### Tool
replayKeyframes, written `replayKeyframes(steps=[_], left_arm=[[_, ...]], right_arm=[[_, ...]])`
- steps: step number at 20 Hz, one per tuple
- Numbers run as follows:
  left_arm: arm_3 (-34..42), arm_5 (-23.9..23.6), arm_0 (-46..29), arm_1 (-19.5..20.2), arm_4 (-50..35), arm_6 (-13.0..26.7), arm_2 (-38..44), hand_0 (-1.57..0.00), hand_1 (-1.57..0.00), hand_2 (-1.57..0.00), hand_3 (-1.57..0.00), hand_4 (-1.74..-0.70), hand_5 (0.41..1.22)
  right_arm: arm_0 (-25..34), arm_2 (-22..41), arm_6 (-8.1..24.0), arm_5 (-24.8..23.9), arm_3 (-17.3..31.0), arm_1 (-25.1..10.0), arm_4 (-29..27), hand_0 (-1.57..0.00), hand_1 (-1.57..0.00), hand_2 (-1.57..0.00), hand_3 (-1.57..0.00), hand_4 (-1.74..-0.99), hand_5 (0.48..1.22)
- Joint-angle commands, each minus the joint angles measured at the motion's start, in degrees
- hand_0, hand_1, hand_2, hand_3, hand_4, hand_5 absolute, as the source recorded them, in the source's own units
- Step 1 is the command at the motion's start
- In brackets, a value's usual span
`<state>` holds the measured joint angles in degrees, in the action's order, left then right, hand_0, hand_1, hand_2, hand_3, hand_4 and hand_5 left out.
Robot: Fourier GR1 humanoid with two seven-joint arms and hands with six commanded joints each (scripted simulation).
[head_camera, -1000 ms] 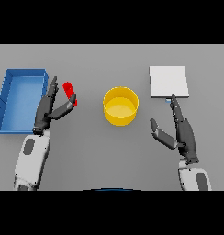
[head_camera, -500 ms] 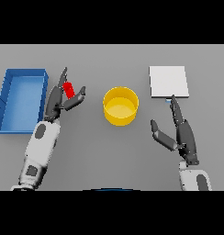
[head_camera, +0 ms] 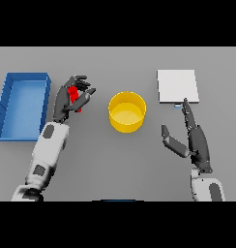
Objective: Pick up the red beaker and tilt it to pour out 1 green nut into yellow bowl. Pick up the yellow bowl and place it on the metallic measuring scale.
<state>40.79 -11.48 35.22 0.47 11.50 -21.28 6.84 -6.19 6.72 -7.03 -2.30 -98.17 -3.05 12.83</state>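
Observation:
The red beaker (head_camera: 74,96) is in my left hand (head_camera: 66,99), whose fingers and thumb curl round it, left of the yellow bowl (head_camera: 127,112). The bowl stands at the table's middle and looks empty inside. No green nut is visible. The metallic measuring scale (head_camera: 177,86), a pale square plate, lies at the back right. My right hand (head_camera: 195,138) rests open on the table just in front of the scale, fingers straight and pointing toward it, thumb spread toward the bowl.
A blue tray (head_camera: 23,103) with raised walls sits at the far left, beside my left forearm. The grey table (head_camera: 120,164) stretches in front of the bowl between both arms.
My left hand has moved right and forward, away from the blue tray toward the bowl, and its fingers have curled round the red beaker. The right hand has not moved.

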Motion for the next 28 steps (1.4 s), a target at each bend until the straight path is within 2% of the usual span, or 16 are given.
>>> replayKeyframes(steps=[1,3,4,7,10,14,17,19,22,24,26,28], left_arm=[[-0.66,0.43,0.24,-0.04,0.14,-1.63,0.07,-0.93,-0.95,-0.95,-0.76,-1.53,0.99],[-1.28,0.7,0.21,-0.68,-0.04,-4.9,0.25,-1.16,-1.18,-1.17,-1.0,-1.6,1.073],[-1.62,0.34,0.29,-0.7,-0.31,-5.39,0.55,-1.24,-1.25,-1.25,-1.11,-1.57,1.103],[-2.31,-0.16,1.6,-0.61,-1.58,-2.76,1.68,-1.4,-1.41,-1.41,-1.34,-1.65,1.127],[-0.74,-1.09,1.86,0.07,-0.85,-1.52,0.75,-1.49,-1.49,-1.49,-1.45,-1.7,1.127],[5.13,-0.38,1.56,2.2,1.9,1.86,-3.13,-1.54,-1.54,-1.54,-1.52,-1.72,1.127],[9.25,1.24,2.37,6.23,7.82,5.89,-8.76,-1.55,-1.55,-1.55,-1.55,-1.73,1.137],[11.2,2.53,3.88,8.33,13.17,10.01,-13.72,-1.56,-1.56,-1.56,-1.55,-1.74,1.136],[14.47,4.05,3.04,8.94,16.2,13.08,-17.69,-1.56,-1.56,-1.56,-1.55,-1.74,1.123],[16.85,4.6,1.58,9.23,17.18,13.91,-19.51,-1.56,-1.56,-1.56,-1.55,-1.74,1.136],[17.02,6.27,4.28,10.58,21.05,18.06,-22.85,-1.56,-1.56,-1.56,-1.56,-1.74,1.149],[16.3,8.58,7.64,12.09,25.4,20.03,-27.02,-1.57,-1.57,-1.57,-1.56,-1.74,1.153]], right_arm=[[0.08,0.12,0.27,0.07,0.12,-0.09,0.21,0.0,0.0,0.0,0.0,-1.241,0.695],[0.74,-0.2,0.61,0.02,1.15,0.17,-0.19,0.0,0.0,0.0,0.0,-1.233,0.688],[0.69,-0.14,0.16,-0.04,1.29,0.36,-0.21,0.0,0.0,0.0,0.0,-1.233,0.686],[1.01,-0.09,0.1,-0.1,1.43,0.33,-0.04,0.0,0.0,0.0,0.0,-1.207,0.677],[1.53,-0.02,0.14,-0.94,1.89,0.42,0.99,0.0,0.0,0.0,0.0,-1.175,0.667],[1.3,0.28,-0.29,-1.88,2.38,-0.18,3.06,0.0,0.0,0.0,0.0,-1.116,0.656],[0.82,0.28,-1.03,-2.0,2.1,-0.44,3.32,0.0,0.0,0.0,0.0,-1.101,0.658],[0.23,0.51,-2.27,-1.93,1.72,-0.76,3.7,0.0,0.0,0.0,0.0,-1.092,0.661],[0.56,0.24,-1.83,-1.0,1.23,-1.06,2.62,0.0,0.0,0.0,0.0,-1.092,0.668],[0.64,0.07,-0.2,-1.23,1.11,-1.16,2.83,0.0,0.0,0.0,0.0,-1.092,0.664],[0.09,0.23,-0.98,-0.78,1.08,-1.15,2.57,0.0,0.0,0.0,0.0,-1.096,0.67],[1.03,0.74,-1.05,-0.84,1.63,-0.54,2.88,0.0,0.0,0.0,0.0,-1.069,0.685]])
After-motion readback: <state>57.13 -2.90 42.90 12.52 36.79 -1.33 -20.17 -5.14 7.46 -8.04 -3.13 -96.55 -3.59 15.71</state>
